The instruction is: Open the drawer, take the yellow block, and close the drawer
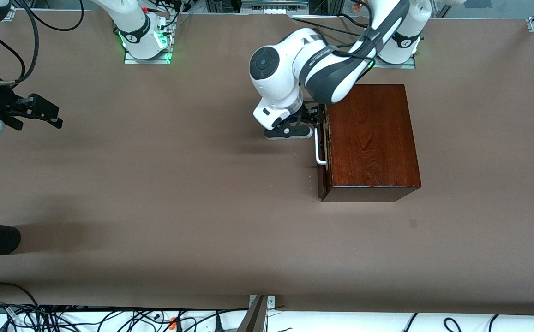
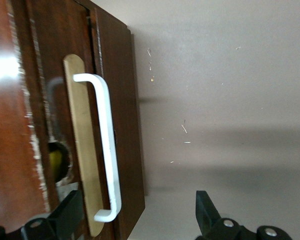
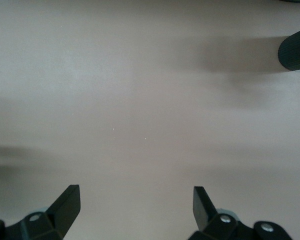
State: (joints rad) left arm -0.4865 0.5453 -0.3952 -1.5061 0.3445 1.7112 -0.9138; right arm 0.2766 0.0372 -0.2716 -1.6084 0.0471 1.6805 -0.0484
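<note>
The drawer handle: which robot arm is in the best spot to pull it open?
The left arm. Its open left gripper sits right at the white handle of the shut drawer. The right gripper, also open, waits over bare table toward the right arm's end.

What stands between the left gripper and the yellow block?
The closed drawer front does. The yellow block shows only through a hole in it, in the left wrist view. The left gripper, jaws open, is at the white handle.

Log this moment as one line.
left gripper: open at handle | drawer: shut | right gripper: open, waiting over table
</note>
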